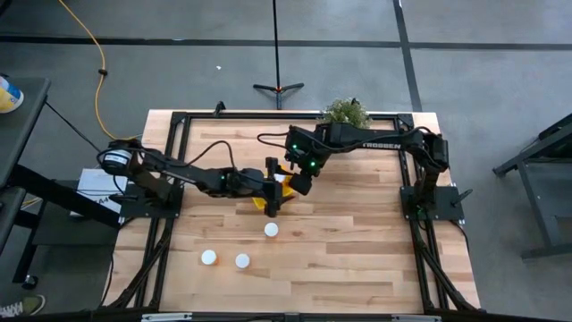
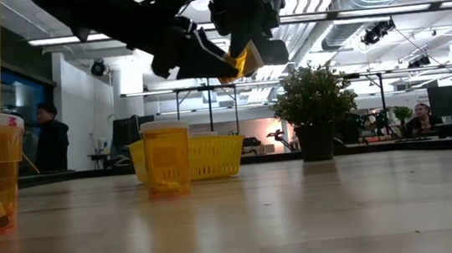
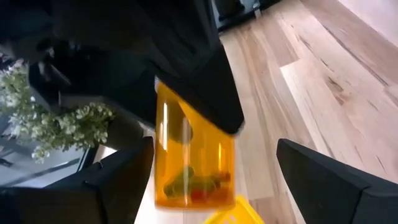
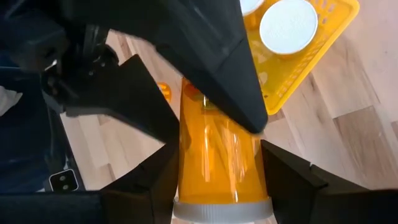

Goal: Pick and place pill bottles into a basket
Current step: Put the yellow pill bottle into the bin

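Right wrist view: bottle over basket
Right gripper [image 4: 219,155] clamps a pill bottle [image 4: 217,165] just above the basket [image 4: 323,43]; left gripper [image 3: 214,180], fingers apart, beside it.

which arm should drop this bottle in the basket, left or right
Left, probably. The right gripper is shut on the pill bottle, held above the yellow basket. The left gripper is open around the bottle, not gripping it yet.
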Robot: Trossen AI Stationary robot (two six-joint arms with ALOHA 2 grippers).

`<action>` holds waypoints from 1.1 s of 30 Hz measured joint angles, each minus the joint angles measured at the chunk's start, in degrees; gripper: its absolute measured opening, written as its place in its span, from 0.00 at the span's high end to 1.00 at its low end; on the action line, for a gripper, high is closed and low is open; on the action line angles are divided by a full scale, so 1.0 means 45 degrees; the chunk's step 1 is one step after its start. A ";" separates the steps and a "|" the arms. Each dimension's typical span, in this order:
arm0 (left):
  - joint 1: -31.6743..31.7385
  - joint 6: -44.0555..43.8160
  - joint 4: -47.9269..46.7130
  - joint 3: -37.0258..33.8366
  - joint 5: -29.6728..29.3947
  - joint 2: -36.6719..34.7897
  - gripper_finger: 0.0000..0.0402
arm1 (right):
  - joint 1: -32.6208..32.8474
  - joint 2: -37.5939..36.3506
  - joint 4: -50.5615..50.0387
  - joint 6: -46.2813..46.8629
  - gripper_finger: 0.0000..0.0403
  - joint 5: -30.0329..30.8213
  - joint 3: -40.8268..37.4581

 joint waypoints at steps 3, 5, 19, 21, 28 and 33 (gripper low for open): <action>0.0000 -0.0001 -0.0253 0.0212 -0.0167 0.0129 0.06 | 0.0003 0.0000 -0.0033 0.0005 0.52 0.0080 0.0000; 0.0000 0.0001 -0.0216 0.0260 -0.0241 0.0189 0.07 | -0.0002 0.0000 -0.0051 0.0019 0.52 0.0180 0.0000; 0.0010 -0.0008 -0.0394 0.0256 -0.0452 0.0174 0.44 | 0.0012 0.0000 -0.0144 0.0034 0.52 0.0130 0.0000; 0.0010 -0.0005 -0.0386 0.0256 -0.0447 0.0174 0.47 | 0.0012 0.0000 -0.0144 0.0034 0.52 0.0136 0.0000; 0.0010 -0.0018 -0.0342 0.0256 -0.0442 0.0174 0.43 | -0.0017 0.0000 -0.0148 -0.0145 0.50 0.0147 0.0000; 0.0010 -0.0053 -0.0400 0.0247 -0.0301 0.0174 0.43 | -0.0051 0.0000 -0.0114 -0.0209 0.43 0.0185 0.0000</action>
